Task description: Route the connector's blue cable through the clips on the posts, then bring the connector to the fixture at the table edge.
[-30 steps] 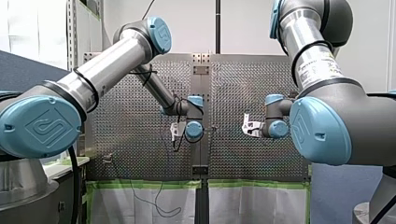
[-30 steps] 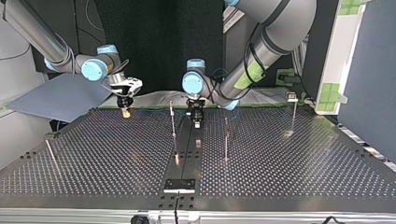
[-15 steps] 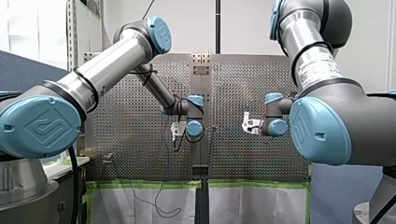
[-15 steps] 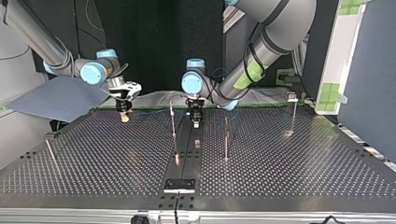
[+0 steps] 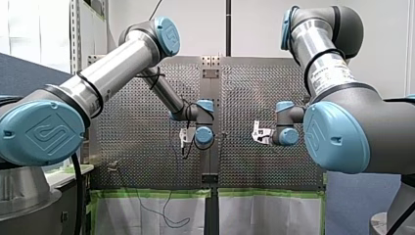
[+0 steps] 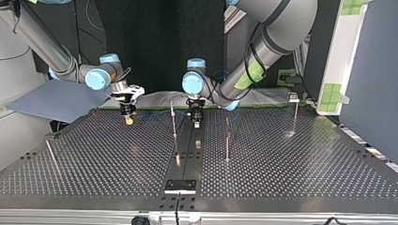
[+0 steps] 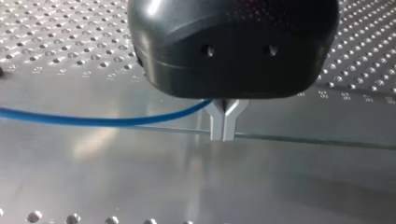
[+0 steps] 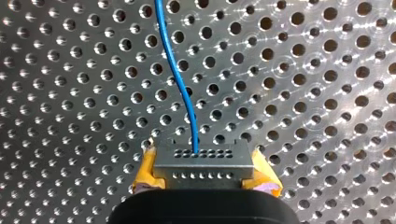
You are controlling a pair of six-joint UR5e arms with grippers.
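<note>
Your right gripper (image 8: 204,176) has its yellow pads (image 8: 146,173) clamped on the connector (image 8: 203,161) — the cable (image 8: 180,79) leaves it ahead, over the table (image 8: 327,93). Your left gripper (image 7: 224,127) has its metal fingers (image 7: 216,122) pinched together on that cable, low over the table's plain middle strip (image 7: 140,177) — beside a post (image 6: 174,126) in the top view.

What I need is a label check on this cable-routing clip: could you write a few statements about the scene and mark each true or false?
My right gripper holds the grey connector between yellow pads. True.
The blue cable is detached from the connector. False: it runs into the connector's face.
My left gripper is shut on the blue cable. True.
The connector sits in the fixture. False: it is in my right gripper, well away from the fixture.
</note>
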